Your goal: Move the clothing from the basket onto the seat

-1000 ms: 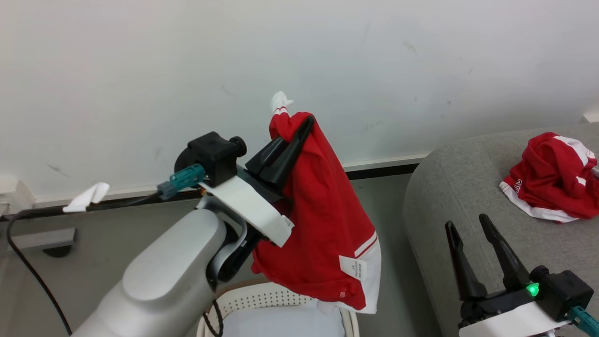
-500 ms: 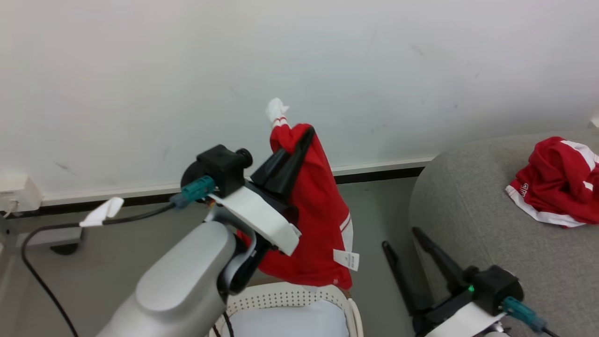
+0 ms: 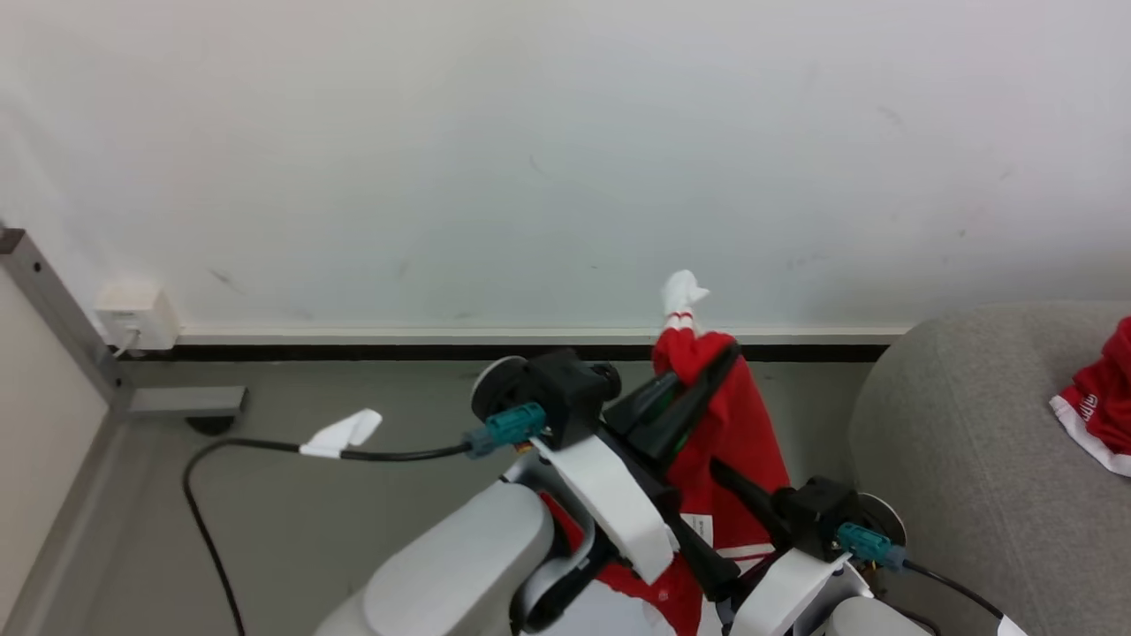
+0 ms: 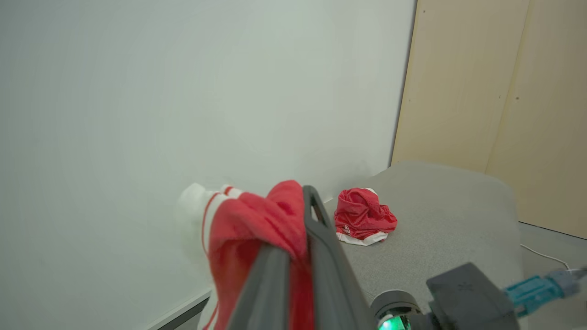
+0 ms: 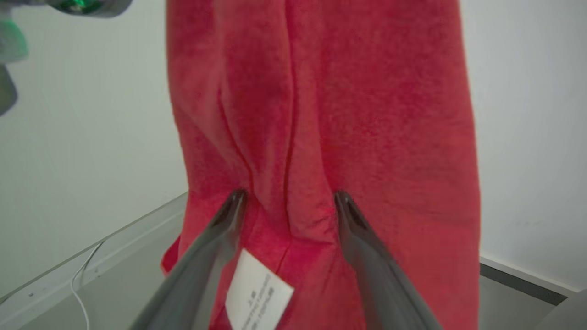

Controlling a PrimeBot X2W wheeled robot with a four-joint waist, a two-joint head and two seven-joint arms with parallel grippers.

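At the right edge of the head view, the second garment (image 3: 1096, 411) and the sofa (image 3: 972, 459) are cut off. The held garment (image 3: 733, 442) is hidden lower down behind the left arm (image 3: 459, 574) and cropped at the bottom. You can't read its label (image 5: 259, 291) in the right wrist view. Its white tip (image 4: 192, 206) is blurred in the left wrist view.

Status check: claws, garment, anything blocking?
Left claw shut on red garment, held aloft. Right claw open, fingertips at the hanging fabric, no grip. Second garment lies on sofa. Nothing seen blocking.
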